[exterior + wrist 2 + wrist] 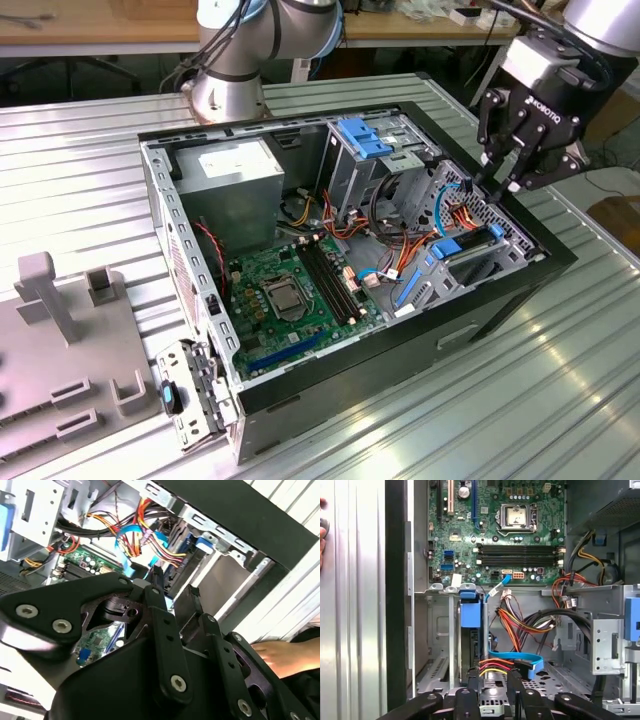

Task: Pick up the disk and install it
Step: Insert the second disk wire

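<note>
Over the bay: gripper [503, 183] hangs above the drive bay at the case [520, 290] corner, on the exterior view's right.
Fingers: parted a moderate way, both tips [470, 680] pointing down into the bay; nothing between them that I can make out.
Disk: dark body with blue rails [470, 252], sitting on edge in the bay slot just below the gripper; in the first wrist view its blue end [470, 614] stands ahead of the fingertips.
Cables: a red, yellow and orange bundle [517, 625] and a flat blue lead [520, 661] lie right between and beside the tips.
Snag risk: a straight drop looks likely to catch a finger on those wires, tugging a plug loose or dragging the lead into the slot.
Grip risk: the rails are thin plastic; tips landing off-centre could pinch one rail, so the disk tilts and jams against the cage wall.
Board: motherboard [495, 530] lies open just past the bay; a slipped disk could fall onto it.
Hand: a person's hand [280, 656] rests near the case edge, close enough to be struck if the arm swings outward.
</note>
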Controlling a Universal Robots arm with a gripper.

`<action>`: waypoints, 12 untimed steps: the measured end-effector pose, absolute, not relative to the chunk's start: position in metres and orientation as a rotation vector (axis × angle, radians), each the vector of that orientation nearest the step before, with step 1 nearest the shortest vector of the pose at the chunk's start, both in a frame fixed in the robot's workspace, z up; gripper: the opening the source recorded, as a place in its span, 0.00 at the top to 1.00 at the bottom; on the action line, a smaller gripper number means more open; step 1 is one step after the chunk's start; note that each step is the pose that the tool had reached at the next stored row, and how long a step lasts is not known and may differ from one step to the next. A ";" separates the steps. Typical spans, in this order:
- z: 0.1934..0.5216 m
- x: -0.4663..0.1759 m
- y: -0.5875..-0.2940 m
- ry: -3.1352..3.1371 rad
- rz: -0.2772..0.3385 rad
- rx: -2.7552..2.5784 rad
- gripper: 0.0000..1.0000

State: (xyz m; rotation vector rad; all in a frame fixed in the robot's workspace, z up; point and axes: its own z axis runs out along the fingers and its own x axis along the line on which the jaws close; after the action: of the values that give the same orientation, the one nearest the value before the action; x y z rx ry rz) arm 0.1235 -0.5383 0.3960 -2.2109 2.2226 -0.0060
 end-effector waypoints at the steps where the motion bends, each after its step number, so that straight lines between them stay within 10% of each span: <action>1: 0.396 0.123 -0.536 2.223 -0.003 -2.211 0.64; 12: 0.393 0.123 -0.496 2.234 -0.026 -2.222 0.64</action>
State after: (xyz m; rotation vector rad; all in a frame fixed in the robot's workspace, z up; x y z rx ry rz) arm 0.1233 -0.4958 0.3933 -2.2220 2.2336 -0.0260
